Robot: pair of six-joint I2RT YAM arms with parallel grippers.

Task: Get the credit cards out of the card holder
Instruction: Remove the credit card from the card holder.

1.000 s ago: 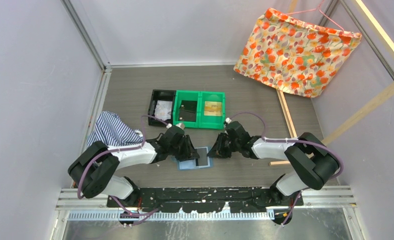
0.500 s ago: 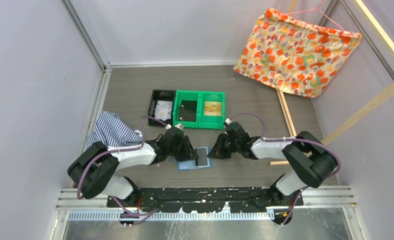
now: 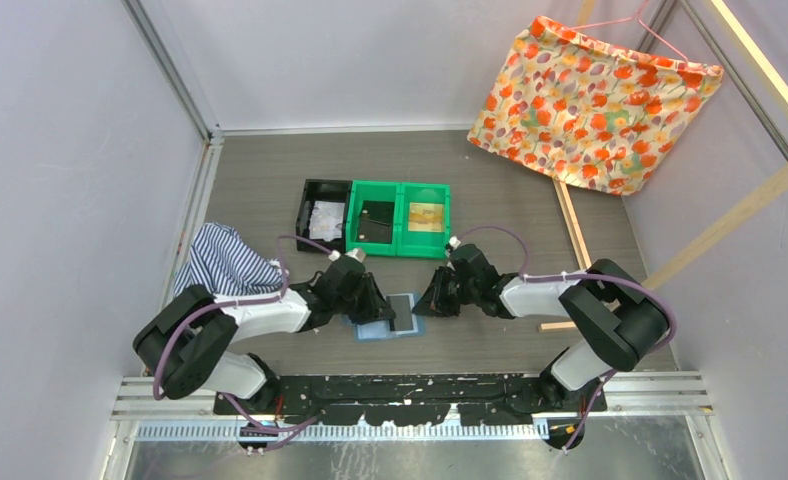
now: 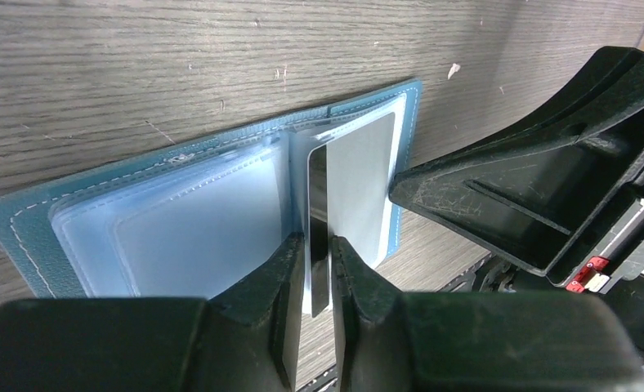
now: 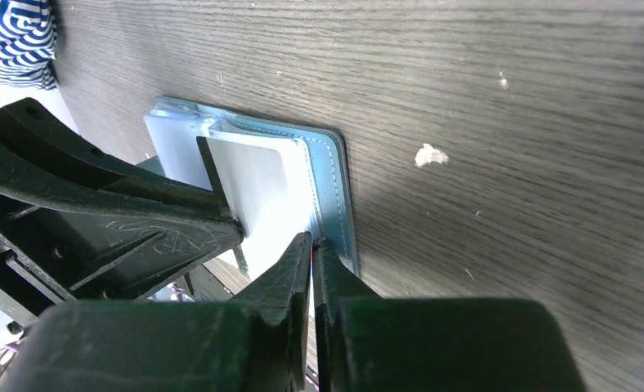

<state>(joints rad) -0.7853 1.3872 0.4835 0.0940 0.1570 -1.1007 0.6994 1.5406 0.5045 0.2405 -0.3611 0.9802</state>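
Observation:
The teal-blue card holder [image 3: 375,331] lies open on the table between my two grippers. In the left wrist view its pale sleeves [image 4: 180,237] face up. A credit card [image 4: 360,188], grey-faced with a dark edge, stands partly out of the right sleeve; it looks dark from above [image 3: 402,312]. My left gripper [image 4: 317,243] is closing on that card's near edge. My right gripper [image 5: 312,238] is shut on the holder's right edge [image 5: 335,196], beside the card [image 5: 257,188]. From above, the left gripper [image 3: 378,308] and right gripper [image 3: 428,303] face each other over the holder.
Two green bins [image 3: 398,218] and a black bin [image 3: 322,215] stand just behind the holder. A striped cloth [image 3: 228,262] lies at the left. A floral cloth [image 3: 595,90] hangs at the back right, with a wooden strip [image 3: 570,235] on the right.
Both grippers and the card have shifted very slightly left; both grips have tightened.

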